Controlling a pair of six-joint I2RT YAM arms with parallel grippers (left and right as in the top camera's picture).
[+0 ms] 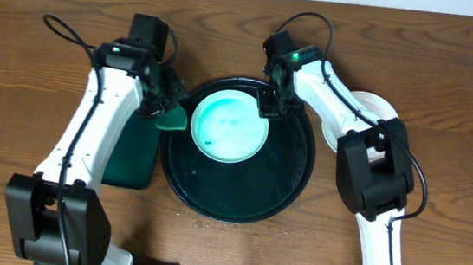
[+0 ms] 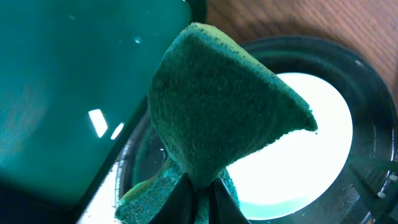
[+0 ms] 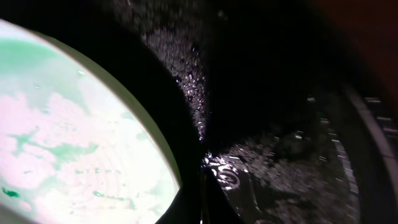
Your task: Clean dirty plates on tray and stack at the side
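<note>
Turquoise film and a few darker green flecks cover the plate (image 1: 230, 128), which lies in the upper left of the black tray (image 1: 292, 186), so the wiping is not yet done. The left gripper (image 1: 167, 108) pinches a green sponge (image 2: 217, 106) by its middle, over the tray's left rim, just beside the plate. To wipe well, I judge the sponge's broad face should press flat and sweep across the whole middle, not just the near edge. The right gripper (image 1: 271, 103) sits at the plate's far rim. It is closed, and bracing there would stop the plate sliding on the wet tray. At the right, beside the tray, white plates (image 1: 368, 104) wait.
</note>
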